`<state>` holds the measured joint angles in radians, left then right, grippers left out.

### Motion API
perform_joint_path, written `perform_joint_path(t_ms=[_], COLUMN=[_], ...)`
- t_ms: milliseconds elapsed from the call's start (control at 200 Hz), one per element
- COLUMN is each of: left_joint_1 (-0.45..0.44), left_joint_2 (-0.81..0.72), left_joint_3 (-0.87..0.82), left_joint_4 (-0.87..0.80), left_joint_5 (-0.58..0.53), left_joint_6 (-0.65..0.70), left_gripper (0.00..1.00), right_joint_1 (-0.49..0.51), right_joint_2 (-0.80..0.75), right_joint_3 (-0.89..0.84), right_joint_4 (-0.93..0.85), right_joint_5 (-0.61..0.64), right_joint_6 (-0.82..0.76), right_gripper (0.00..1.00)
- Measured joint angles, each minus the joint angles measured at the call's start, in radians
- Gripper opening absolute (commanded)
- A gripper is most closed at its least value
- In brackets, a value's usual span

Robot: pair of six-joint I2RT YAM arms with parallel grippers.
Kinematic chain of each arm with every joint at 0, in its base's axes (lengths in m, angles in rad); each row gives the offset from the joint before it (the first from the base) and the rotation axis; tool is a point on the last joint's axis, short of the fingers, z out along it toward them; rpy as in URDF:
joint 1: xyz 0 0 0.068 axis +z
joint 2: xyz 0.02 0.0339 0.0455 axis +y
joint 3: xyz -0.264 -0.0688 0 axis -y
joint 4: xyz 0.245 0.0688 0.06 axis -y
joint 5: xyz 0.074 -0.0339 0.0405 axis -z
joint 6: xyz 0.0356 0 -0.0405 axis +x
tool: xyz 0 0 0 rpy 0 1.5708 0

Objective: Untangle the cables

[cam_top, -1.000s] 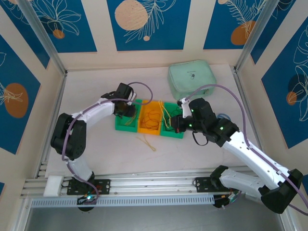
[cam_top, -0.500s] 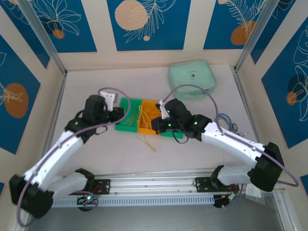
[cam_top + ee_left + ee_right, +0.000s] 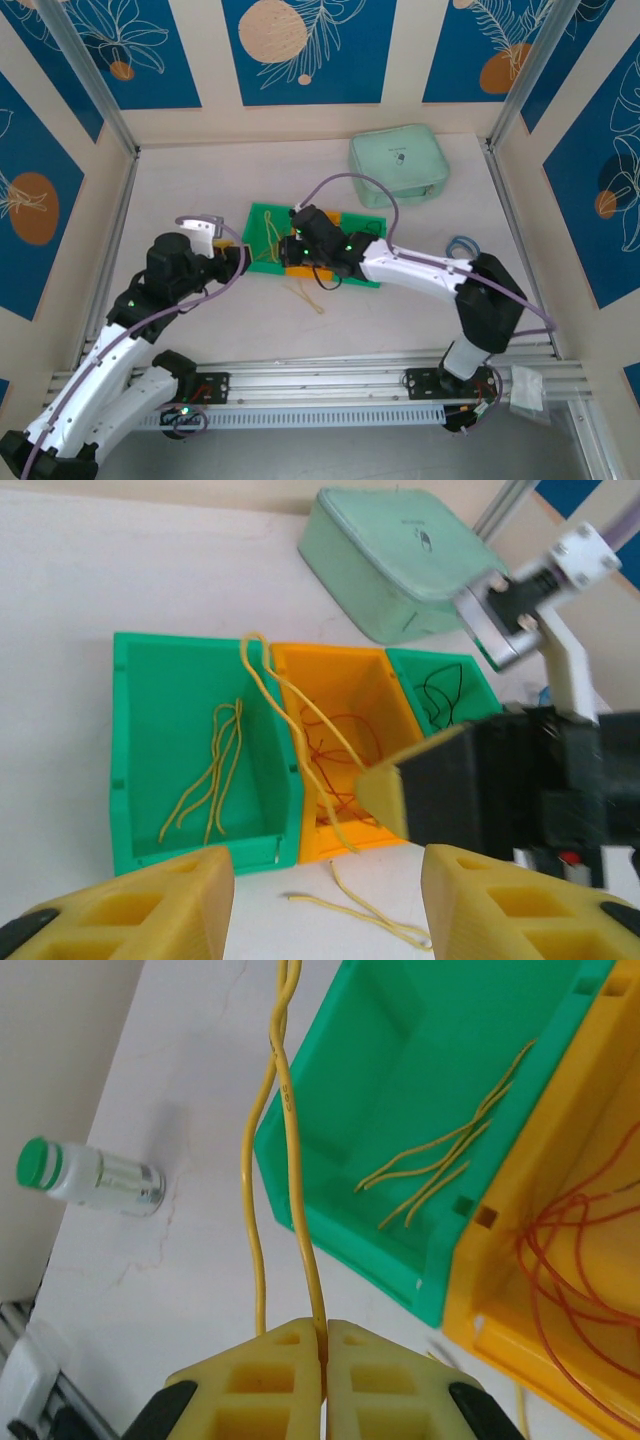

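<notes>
Since a moment ago my right arm has slid left; right gripper (image 3: 322, 1345) pinches a yellow cable (image 3: 288, 1100) draped over the green bin (image 3: 125, 760), left gripper (image 3: 325, 885) gapes empty, and I judge most cables (image 3: 215, 770) binned, with one loose strand (image 3: 370, 920) remaining on the table (image 3: 120, 580).

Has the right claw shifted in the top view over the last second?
Yes. The right claw, shut on a yellow cable, has moved left, from the right green bin to the left green bin.
</notes>
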<state>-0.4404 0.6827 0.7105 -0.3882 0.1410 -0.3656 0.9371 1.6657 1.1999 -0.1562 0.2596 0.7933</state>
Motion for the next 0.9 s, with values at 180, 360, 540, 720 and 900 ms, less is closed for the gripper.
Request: perform_joint_path(t_ms=[180, 360, 540, 720, 900], left_joint_1=[0.000, 0.000, 0.000, 0.000, 0.000], left_joint_2=[-0.020, -0.041, -0.060, -0.065, -0.066], left_joint_3=[-0.010, -0.010, -0.009, -0.006, -0.005], left_joint_4=[-0.008, -0.055, -0.072, -0.078, -0.078], left_joint_5=[0.008, 0.005, 0.005, 0.007, 0.009], left_joint_6=[0.034, 0.076, 0.086, 0.086, 0.086], left_gripper=[0.52, 0.52, 0.52, 0.52, 0.52], right_joint_1=[0.005, 0.023, 0.039, 0.043, 0.046], right_joint_2=[0.131, 0.235, 0.303, 0.335, 0.340], right_joint_3=[0.084, 0.164, 0.226, 0.227, 0.227], right_joint_4=[0.019, 0.014, 0.016, 0.023, 0.041], right_joint_5=[0.058, 0.138, 0.172, 0.203, 0.235], right_joint_6=[0.069, 0.099, 0.118, 0.150, 0.178], right_gripper=[0.08, 0.10, 0.11, 0.12, 0.13])
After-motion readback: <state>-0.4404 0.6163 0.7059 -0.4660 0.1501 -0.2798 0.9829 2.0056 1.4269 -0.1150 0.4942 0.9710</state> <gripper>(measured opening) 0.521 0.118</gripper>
